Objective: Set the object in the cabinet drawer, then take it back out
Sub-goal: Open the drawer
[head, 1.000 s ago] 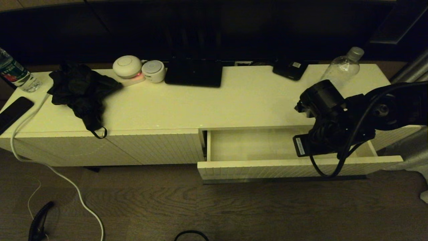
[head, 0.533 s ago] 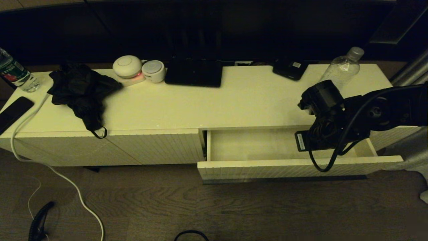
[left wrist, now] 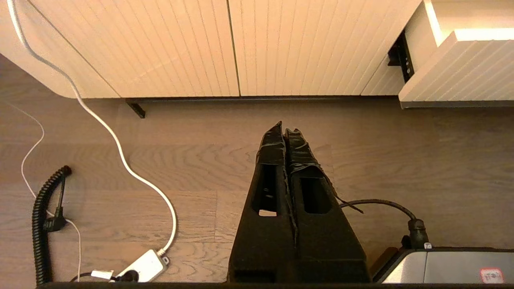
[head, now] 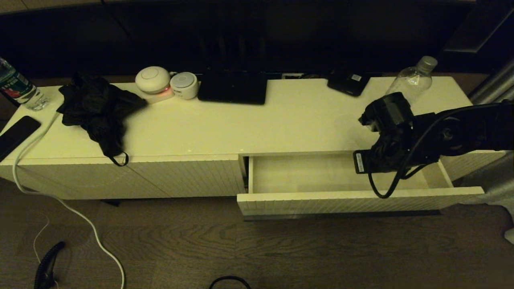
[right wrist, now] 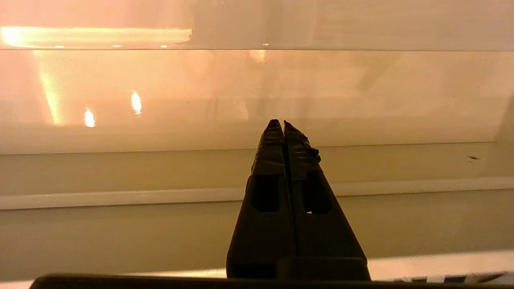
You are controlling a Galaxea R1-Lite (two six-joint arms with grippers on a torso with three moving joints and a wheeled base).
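Right gripper [right wrist: 283,124], jaws closed and empty, hangs over the open drawer [head: 345,198]; it must open before reaching the bottle [head: 411,82] beyond.

right pincer [right wrist: 284,123] shifted, nearer cabinet top [head: 281,120]

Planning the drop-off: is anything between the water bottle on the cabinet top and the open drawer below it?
Only the right arm itself. Its hand, shut and empty, hangs over the right part of the open drawer, in front of the clear water bottle. The cabinet top between them looks bare, and the drawer shows nothing inside. The left hand hangs parked above the floor.
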